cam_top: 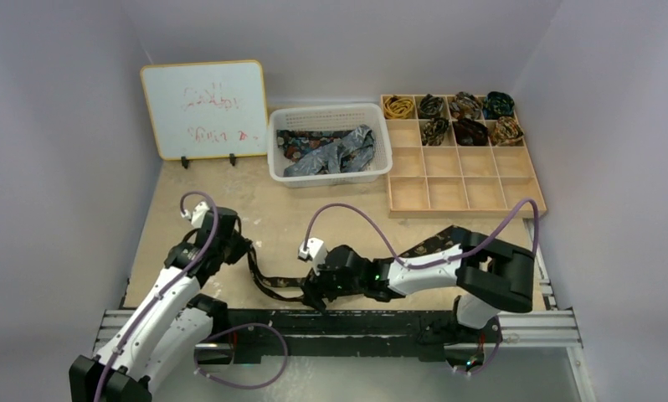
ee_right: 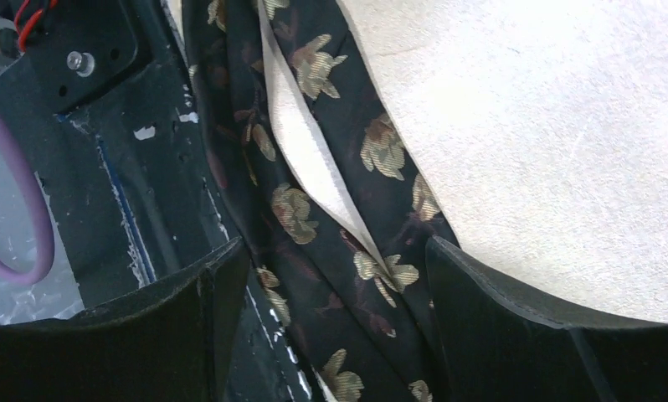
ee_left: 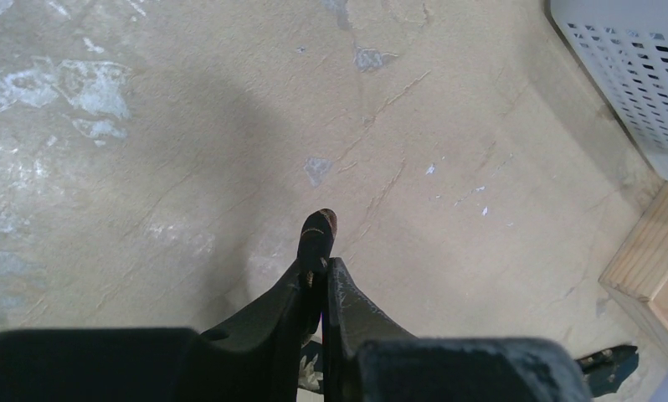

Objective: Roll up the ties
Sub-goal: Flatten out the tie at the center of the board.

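Left tool (ee_left: 321, 270) clamped on fold of the doubled tie (ee_left: 318, 228). Tie lies along near bench (cam_top: 264, 209) edge, passing between the parted jaws of the right tool (ee_right: 335, 268). Suggest: grip the full width squarely, with the strip flat and taut, before rolling.

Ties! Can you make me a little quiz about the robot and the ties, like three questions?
1. True or false: the left gripper is pinching the tip of the dark tie.
2. Count: how many compartments of the wooden tray hold rolled ties?
3. Pick one: where do the loose ties wait? A, the wooden tray. B, the white basket. C, a blue bucket.
Key: 1 false; 2 seven; 3 B.
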Available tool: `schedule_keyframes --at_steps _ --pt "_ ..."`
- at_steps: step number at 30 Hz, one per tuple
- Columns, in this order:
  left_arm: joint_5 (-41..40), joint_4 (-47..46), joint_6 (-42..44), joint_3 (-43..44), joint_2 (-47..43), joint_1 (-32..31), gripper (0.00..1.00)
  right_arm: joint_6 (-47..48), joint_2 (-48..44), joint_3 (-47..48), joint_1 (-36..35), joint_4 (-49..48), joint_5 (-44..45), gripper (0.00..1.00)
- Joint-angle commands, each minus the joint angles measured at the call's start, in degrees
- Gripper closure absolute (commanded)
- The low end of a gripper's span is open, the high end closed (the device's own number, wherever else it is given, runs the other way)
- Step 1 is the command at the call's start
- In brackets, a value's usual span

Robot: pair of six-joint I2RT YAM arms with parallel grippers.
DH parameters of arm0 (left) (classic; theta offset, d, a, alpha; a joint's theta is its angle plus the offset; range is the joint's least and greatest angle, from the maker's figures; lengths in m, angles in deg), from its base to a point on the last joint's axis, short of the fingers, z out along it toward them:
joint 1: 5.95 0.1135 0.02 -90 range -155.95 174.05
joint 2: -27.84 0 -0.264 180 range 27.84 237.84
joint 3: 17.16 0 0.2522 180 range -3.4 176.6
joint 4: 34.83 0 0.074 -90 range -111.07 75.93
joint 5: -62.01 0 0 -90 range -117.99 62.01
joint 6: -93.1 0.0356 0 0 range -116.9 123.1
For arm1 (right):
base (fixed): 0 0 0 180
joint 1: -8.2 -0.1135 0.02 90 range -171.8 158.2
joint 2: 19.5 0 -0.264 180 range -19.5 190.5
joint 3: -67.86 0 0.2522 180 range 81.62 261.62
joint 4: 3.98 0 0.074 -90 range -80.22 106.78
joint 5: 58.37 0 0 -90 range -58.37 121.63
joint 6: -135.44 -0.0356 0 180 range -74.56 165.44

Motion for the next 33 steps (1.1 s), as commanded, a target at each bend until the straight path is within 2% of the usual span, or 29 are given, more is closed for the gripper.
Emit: schedule_keyframes --at_steps 1,5,9,11,14,16,20,25,27,29,31,33 --pt "-1.03 2.52 -3.44 -0.94 -2.91 0.24 0.89 3.51 -1.05 2.56 -3.51 2.77 8.07 0.21" --pt "-1.17 3.68 -3.83 -0.78 -5.09 0.24 0.89 4.03 1.44 4.90 -7.49 4.53 9.26 0.21" --pt "-2.45 4.94 -3.99 0.50 -6.58 0.31 0.88 4.19 5.58 8.95 -11.42 8.52 15.35 0.22" --pt "-2.92 4.96 -4.16 1.01 -7.19 0.25 0.87 2.14 7.66 10.11 -11.92 10.20 21.25 0.24" --pt "-2.58 3.28 -3.09 1.18 -7.32 0.25 0.87 -3.61 10.62 12.12 -11.92 14.32 32.82 0.34" --pt "-1.86 1.30 -2.19 1.14 -6.90 0.24 0.87 -6.72 11.69 12.23 -11.60 15.35 39.40 0.37" --pt "1.50 -5.06 1.58 1.92 -5.31 0.24 0.87 -13.89 13.20 13.49 -9.31 19.00 47.13 0.46" --pt "5.57 -15.74 6.12 3.17 -1.15 0.24 0.86 -22.61 12.72 13.64 -3.25 21.56 50.01 0.52" --pt "8.57 -22.17 8.54 3.38 1.79 0.24 0.87 -25.10 12.85 14.40 -2.27 22.35 51.68 0.52" --pt "9.42 -23.83 8.59 4.11 4.86 0.24 0.87 -27.69 12.93 14.88 -2.07 23.19 53.47 0.48" --pt "9.94 -24.56 10.16 5.07 6.77 0.24 0.87 -26.83 12.03 14.63 -1.16 21.05 48.59 0.47" --pt "8.04 -23.81 10.37 4.03 6.54 0.24 0.87 -23.26 8.90 12.74 -1.13 16.30 40.01 0.46"
